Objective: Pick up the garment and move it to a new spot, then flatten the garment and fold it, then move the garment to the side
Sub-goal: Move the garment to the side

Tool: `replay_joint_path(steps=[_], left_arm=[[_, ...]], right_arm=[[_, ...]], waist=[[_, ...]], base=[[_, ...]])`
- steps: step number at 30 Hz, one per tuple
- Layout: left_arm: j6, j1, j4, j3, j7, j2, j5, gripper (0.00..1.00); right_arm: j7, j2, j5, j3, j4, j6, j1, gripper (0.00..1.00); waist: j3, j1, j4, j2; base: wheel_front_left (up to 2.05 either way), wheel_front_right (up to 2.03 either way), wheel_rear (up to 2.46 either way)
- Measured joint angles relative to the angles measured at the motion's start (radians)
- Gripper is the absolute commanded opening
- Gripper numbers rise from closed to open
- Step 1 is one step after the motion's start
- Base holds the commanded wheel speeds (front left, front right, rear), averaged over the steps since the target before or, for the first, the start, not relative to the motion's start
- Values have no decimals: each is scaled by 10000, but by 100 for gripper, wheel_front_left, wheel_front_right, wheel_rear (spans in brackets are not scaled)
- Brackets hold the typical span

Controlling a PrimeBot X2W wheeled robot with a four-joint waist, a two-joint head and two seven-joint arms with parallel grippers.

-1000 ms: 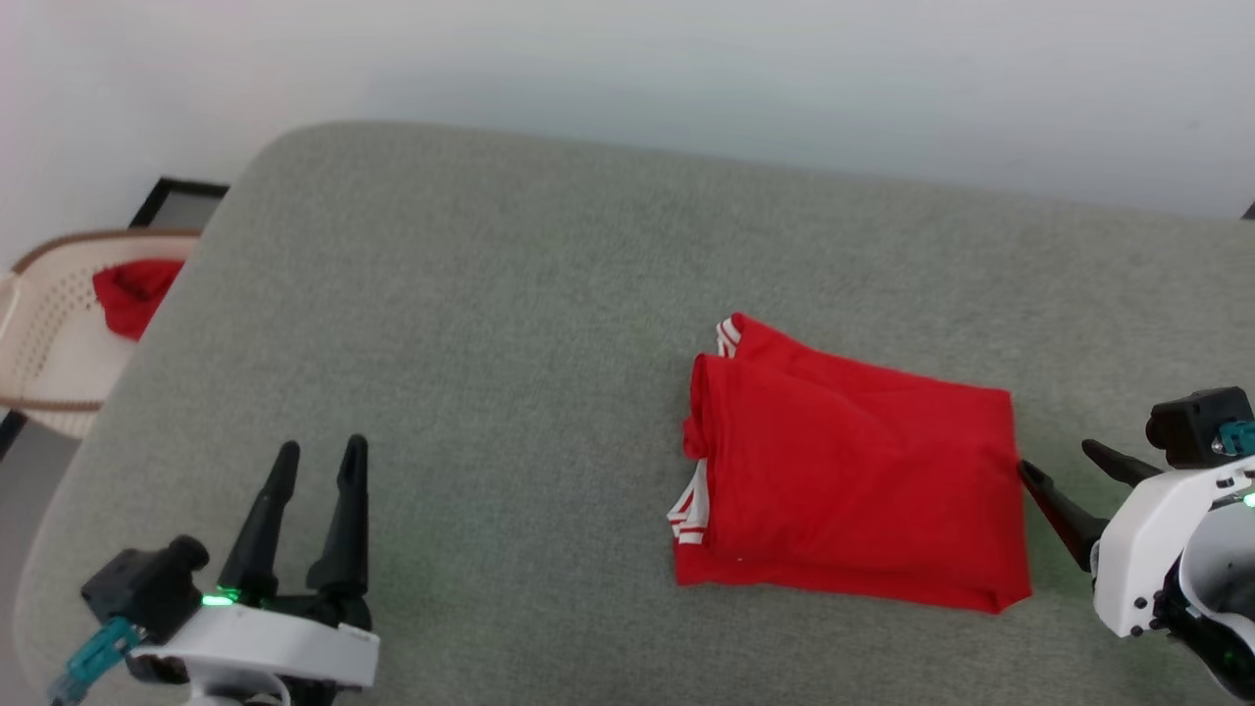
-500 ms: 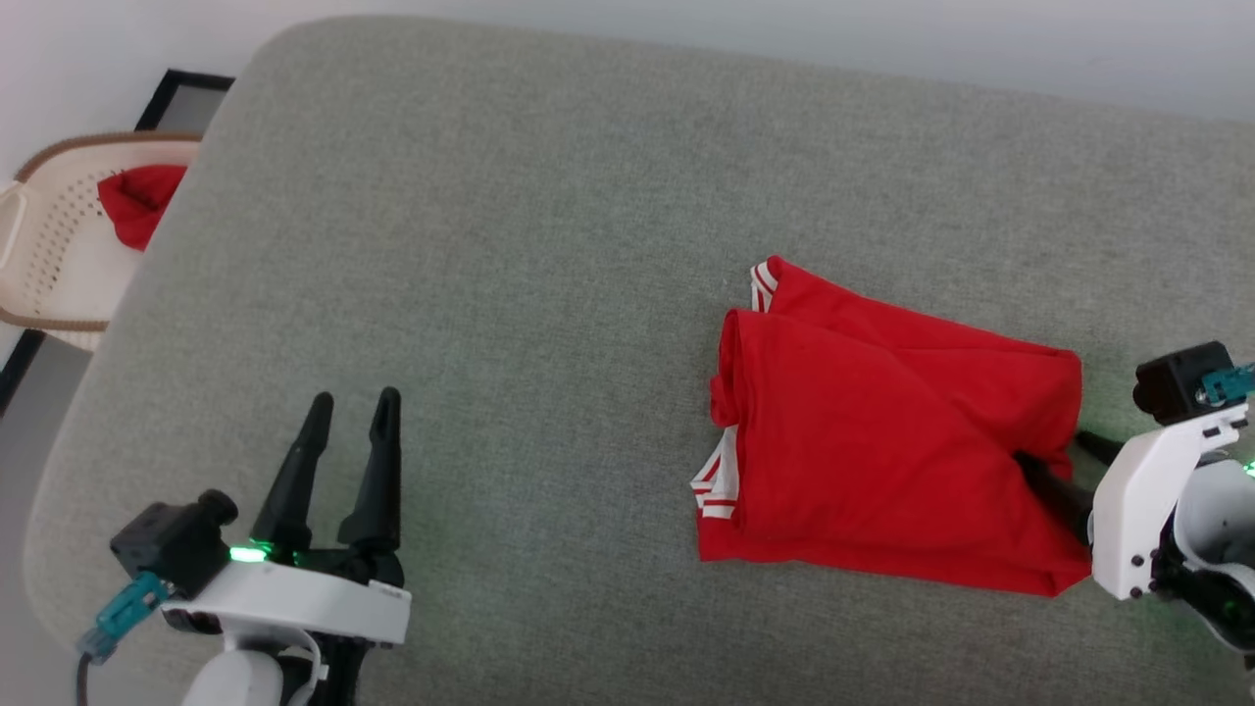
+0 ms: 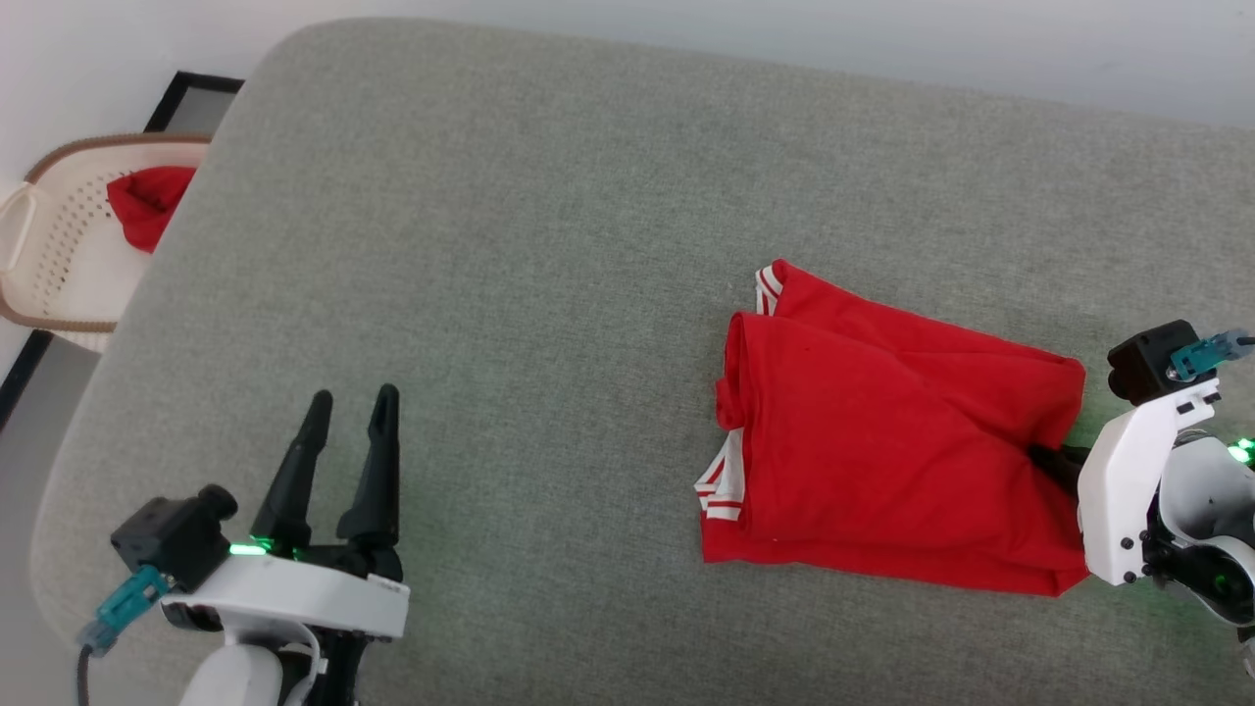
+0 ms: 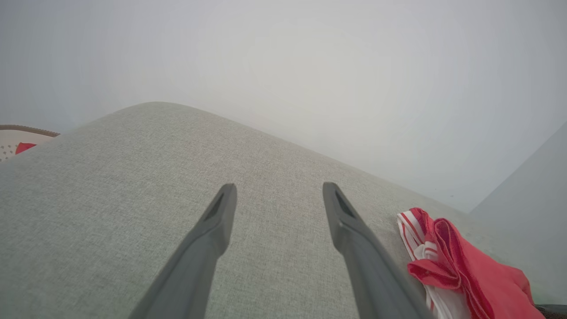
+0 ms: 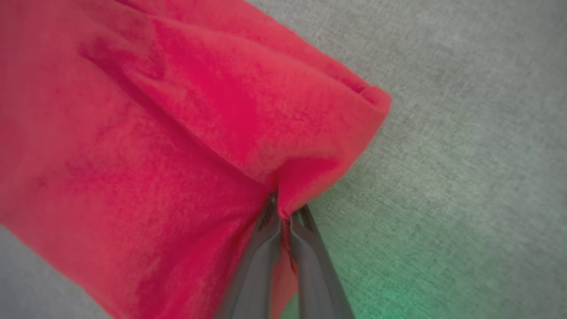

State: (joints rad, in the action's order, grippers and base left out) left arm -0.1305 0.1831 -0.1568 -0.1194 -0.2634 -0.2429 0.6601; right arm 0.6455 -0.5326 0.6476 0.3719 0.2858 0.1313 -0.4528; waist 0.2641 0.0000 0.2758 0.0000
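Observation:
The garment [image 3: 882, 461] lies folded into a red rectangle on the grey cushion, right of the middle, with striped red-and-white trim showing at its left edge [image 4: 421, 241]. My right gripper [image 3: 1047, 459] is at the garment's right edge, and in the right wrist view its fingers are shut on a pinch of the red cloth [image 5: 283, 208], which puckers around the tips. My left gripper [image 3: 348, 407] stands open over bare cushion at the lower left, far from the garment [image 5: 177, 133]. Its two fingers are spread apart with nothing between them [image 4: 277, 199].
The grey cushion [image 3: 510, 294] fills most of the head view, with its rounded edge running down the left. Beyond that edge a cream perforated basket [image 3: 49, 265] holds a small red cloth bundle [image 3: 147, 201]. A pale wall runs behind the cushion.
The camera has tilted down. My right gripper has pushed into the garment's right edge and shut on the cloth. The left gripper has stayed open.

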Motion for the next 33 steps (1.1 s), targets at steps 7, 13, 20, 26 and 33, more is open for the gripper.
replay_joint_path(steps=[7, 13, 20, 26, 33], left_arm=[[0, -42, -10, -10, 0, -77, -8, 100], [0, 20, 33, -155, 0, -157, -19, 100], [0, 268, 146, -347, 0, -198, -46, 100], [0, 489, 253, -435, 0, -255, -54, 100], [0, 841, 399, -533, 0, -504, -107, 100]], right_arm=[[153, -276, -247, 132, -2, 2, -293, 0], [134, -702, -343, 244, -107, 2, -707, 0], [-138, -1338, -351, 349, -153, 2, -1285, 0], [-529, -1873, -351, 522, 33, 2, -1929, 0], [-1151, -2290, -355, 790, 437, 2, -2704, 0]], waist=[[-229, 0, -216, 0], [-350, 0, -558, 0], [-325, 0, -1072, 0], [-153, 0, -1548, 0], [188, 0, -2193, 0]], base=[[0, 0, 0], [0, 0, 0], [0, 0, 0], [0, 0, 0], [0, 0, 0]])
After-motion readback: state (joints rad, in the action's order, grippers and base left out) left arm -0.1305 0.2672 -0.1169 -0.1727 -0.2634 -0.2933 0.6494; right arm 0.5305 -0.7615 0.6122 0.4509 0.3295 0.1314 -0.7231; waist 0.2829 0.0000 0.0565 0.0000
